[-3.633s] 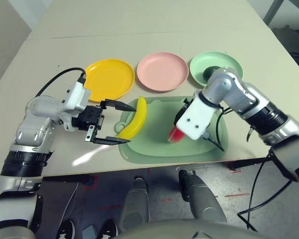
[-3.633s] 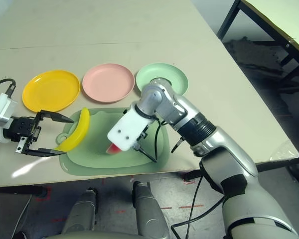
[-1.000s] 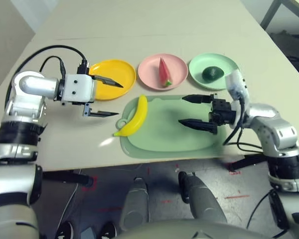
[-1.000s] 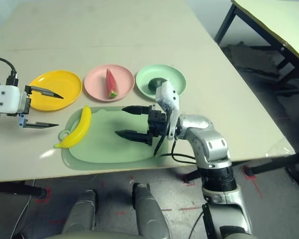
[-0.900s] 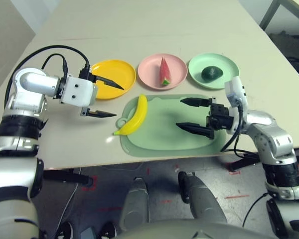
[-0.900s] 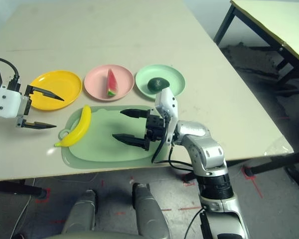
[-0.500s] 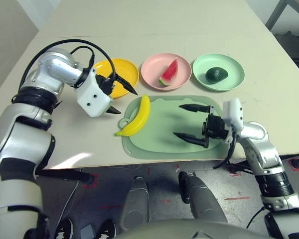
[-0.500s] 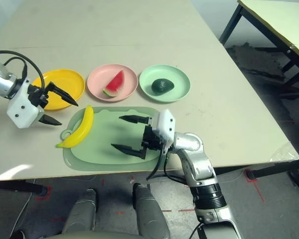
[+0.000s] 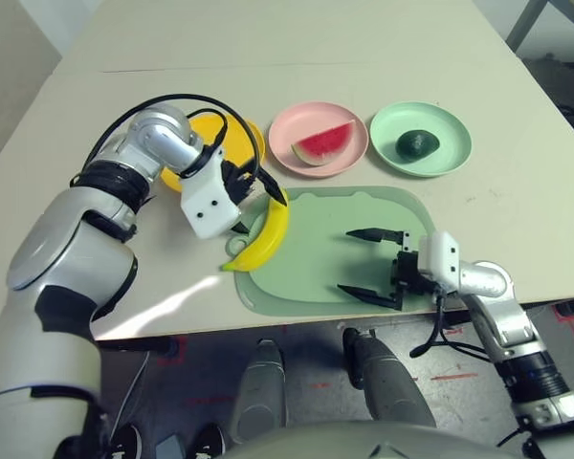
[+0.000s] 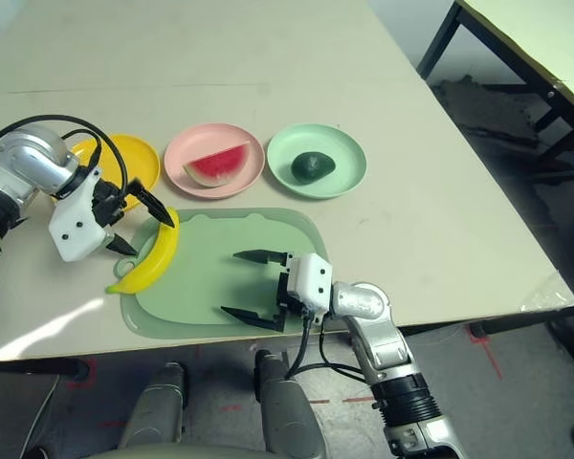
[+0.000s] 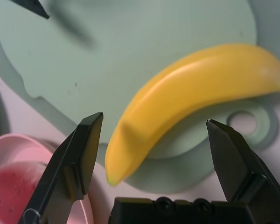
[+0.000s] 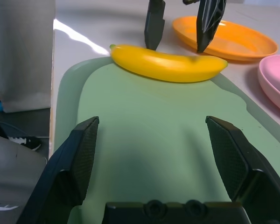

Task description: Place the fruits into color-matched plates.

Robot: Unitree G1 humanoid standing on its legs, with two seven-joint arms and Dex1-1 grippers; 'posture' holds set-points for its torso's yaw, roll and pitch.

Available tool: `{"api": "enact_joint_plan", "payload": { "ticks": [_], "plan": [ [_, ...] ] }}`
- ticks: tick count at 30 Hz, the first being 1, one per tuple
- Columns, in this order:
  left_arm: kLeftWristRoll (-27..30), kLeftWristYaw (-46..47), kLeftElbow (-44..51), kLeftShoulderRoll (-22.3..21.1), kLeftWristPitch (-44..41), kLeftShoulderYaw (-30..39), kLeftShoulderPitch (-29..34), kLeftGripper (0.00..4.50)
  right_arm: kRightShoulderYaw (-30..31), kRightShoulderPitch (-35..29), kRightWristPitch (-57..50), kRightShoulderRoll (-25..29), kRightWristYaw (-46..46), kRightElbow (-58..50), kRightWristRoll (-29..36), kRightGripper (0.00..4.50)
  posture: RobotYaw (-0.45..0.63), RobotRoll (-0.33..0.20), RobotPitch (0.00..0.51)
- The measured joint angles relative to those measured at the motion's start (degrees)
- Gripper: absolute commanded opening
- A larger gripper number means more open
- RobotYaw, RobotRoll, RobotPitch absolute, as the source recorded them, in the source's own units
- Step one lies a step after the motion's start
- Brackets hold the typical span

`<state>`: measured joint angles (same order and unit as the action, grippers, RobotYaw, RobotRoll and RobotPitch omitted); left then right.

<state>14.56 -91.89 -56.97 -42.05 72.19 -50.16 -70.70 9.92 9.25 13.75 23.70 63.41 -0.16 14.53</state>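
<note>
While one banana [image 9: 264,229] stays unplated, two of three plates (pink [image 9: 317,132], green [image 9: 430,158]) hold fruit.

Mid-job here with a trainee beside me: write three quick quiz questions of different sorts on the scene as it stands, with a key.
1. True or false: the watermelon wedge lies on the pink plate.
2. Which fruit is not yet on a plate? A) the avocado B) the banana C) the watermelon wedge
3. Fill in: the left pincer is open, its fingers either side of the ____.

Key
1. True.
2. B: the banana lies on the edge of the pale green mat, while the avocado sits on the mint green plate.
3. Banana; the right pincer is open and empty over the mat.
</note>
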Motion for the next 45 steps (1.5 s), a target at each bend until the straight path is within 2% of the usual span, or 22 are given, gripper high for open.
{"api": "enact_joint_plan", "payload": {
  "ticks": [6, 9, 16, 26, 30, 33, 36, 39, 45],
  "plan": [
    [1.8, 0.0, 0.1, 0.2, -2.0, -5.0, -0.6, 4.5, 0.4, -0.2, -0.6, 0.5, -0.7, -0.4, 0.0, 4.48, -0.18, 0.0, 0.21],
    [2.7, 0.0, 0.5, 0.0, -4.2, -8.0, -0.9, 3.91, 0.4, -0.2, -1.1, 1.2, -0.9, -0.5, 0.1, 4.5, -0.18, 0.0, 0.21],
    [5.6, 0.0, 2.2, -3.4, -9.5, -12.9, -1.9, 1.68, 0.4, -0.2, -2.2, 1.3, -1.2, -1.0, 0.3, 4.5, -0.17, 0.0, 0.215],
    [9.2, -0.1, 5.5, -8.5, -19.1, -13.0, -1.9, 1.67, 0.6, 0.1, -2.8, 1.1, -1.2, -1.1, 0.7, 4.5, -0.15, 0.0, 0.215],
    [9.9, 0.0, 5.2, -9.4, -23.6, -7.9, -2.1, 1.67, 0.4, 0.8, -3.5, 0.4, -1.8, -1.2, 2.1, 4.5, -0.14, 0.0, 0.219],
    [9.4, 0.0, 2.5, -9.7, -26.7, -1.3, -3.1, 1.67, 0.1, 0.8, -5.6, -0.4, -2.7, -1.8, 4.4, 4.5, -0.13, 0.0, 0.221],
    [5.9, 0.1, -2.4, -9.7, -28.4, 6.1, -4.8, 1.67, -0.5, 0.6, -8.2, -1.6, -4.1, -3.5, 7.2, 4.5, -0.11, 0.0, 0.223],
    [-0.2, 2.3, -6.9, -9.8, -29.3, 11.3, -5.8, 1.67, -1.6, 0.6, -10.5, -3.3, -6.6, -5.9, 9.2, 4.5, -0.09, 0.0, 0.224],
    [-14.3, 14.0, -12.4, -10.7, -31.5, 15.9, -5.8, 1.67, -1.7, -0.4, -13.8, -3.4, -14.6, -9.8, 5.9, 4.5, -0.09, 0.0, 0.225]
  ]
}}
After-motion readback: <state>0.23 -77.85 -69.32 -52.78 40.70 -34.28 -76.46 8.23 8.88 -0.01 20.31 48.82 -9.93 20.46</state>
